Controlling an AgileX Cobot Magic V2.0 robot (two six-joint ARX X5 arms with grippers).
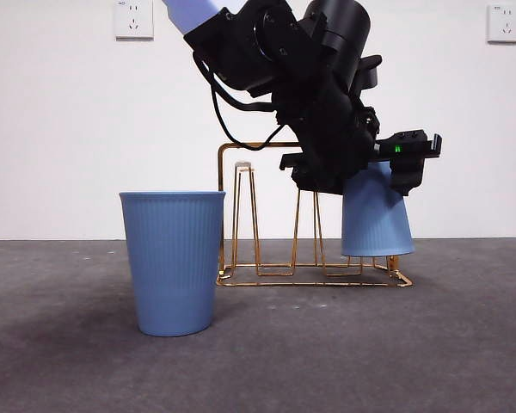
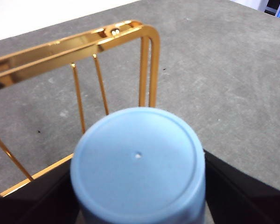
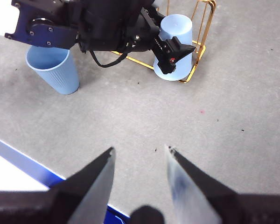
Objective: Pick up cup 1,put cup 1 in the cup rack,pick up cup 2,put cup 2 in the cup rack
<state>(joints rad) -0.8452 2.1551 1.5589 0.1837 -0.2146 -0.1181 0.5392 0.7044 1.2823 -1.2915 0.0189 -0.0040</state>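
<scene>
The left gripper was clamped on an upside-down ribbed blue plastic cup over the gold wire cup rack's end peg, while the second blue cup beside the rack sat untouched.

Black left gripper grips an upturned ribbed light-blue plastic cup at the gold wire rack's end. A second ribbed blue cup stands upright beside the rack.
</scene>
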